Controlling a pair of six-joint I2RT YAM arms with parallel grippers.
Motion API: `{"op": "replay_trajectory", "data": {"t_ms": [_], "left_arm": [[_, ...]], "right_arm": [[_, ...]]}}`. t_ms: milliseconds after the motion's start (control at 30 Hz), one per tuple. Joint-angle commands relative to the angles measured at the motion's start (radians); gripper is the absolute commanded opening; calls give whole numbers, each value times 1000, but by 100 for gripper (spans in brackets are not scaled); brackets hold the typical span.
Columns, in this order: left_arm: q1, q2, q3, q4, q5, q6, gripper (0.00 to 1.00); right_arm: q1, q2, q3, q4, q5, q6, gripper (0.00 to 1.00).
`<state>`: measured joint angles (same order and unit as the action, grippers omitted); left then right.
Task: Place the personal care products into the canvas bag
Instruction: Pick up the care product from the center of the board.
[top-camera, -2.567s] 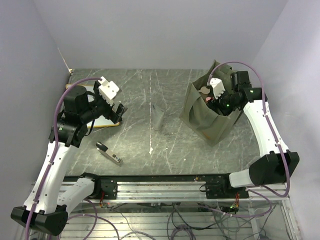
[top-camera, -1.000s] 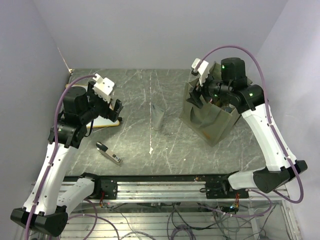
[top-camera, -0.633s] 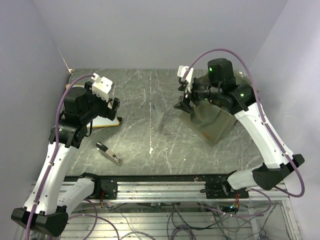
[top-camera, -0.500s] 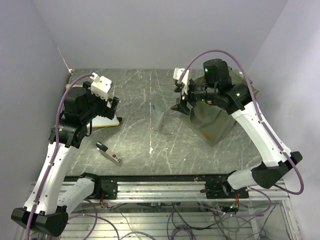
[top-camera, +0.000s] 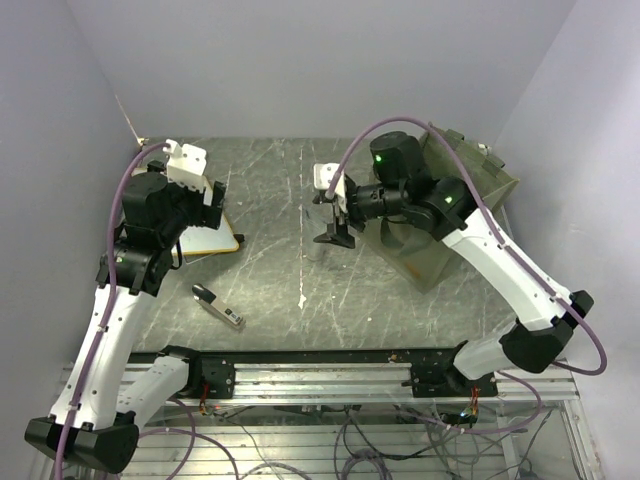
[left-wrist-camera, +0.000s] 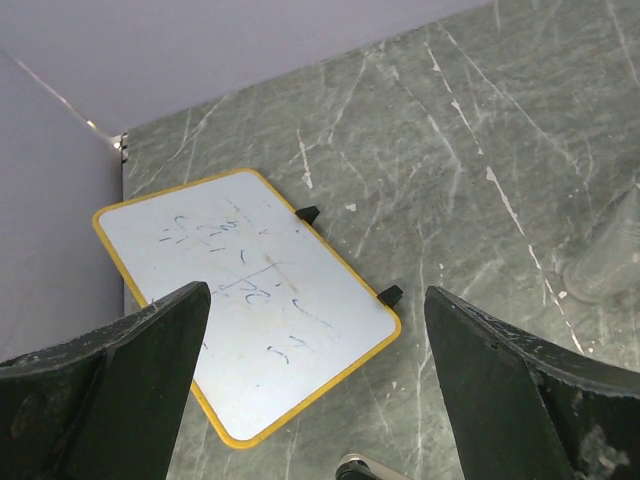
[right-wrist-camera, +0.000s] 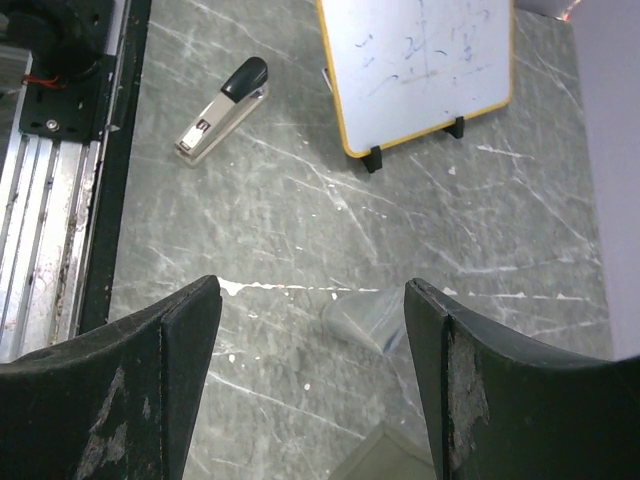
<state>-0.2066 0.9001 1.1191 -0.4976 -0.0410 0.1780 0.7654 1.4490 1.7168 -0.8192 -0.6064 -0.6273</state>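
Your left tool (top-camera: 213, 197) hovered with its jaws spread wide, nothing between them. Your right tool (top-camera: 332, 224) pointed downward, jaws parted and empty, with the right arm (top-camera: 492, 252) stretched long behind it.

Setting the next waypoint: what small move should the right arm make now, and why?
Probably lower the right gripper around the translucent grey container. Its jaws hang open above it, and that container stands on the grey marbled table, outside the olive canvas bag.
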Motion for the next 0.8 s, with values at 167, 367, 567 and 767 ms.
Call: {"op": "replay_trajectory", "data": {"t_ms": [167, 367, 567, 767], "left_arm": [[52, -40, 1, 49, -55, -46, 99], [82, -43, 7, 39, -21, -62, 99], [88, -50, 2, 42, 20, -52, 99], [97, -64, -18, 48, 66, -44, 99]], "right_arm": [[71, 50, -88, 45, 23, -47, 74], [89, 77, -165, 74, 83, -41, 74], [89, 105, -172, 163, 243, 47, 74], [73, 140, -150, 209, 395, 110, 74]]}}
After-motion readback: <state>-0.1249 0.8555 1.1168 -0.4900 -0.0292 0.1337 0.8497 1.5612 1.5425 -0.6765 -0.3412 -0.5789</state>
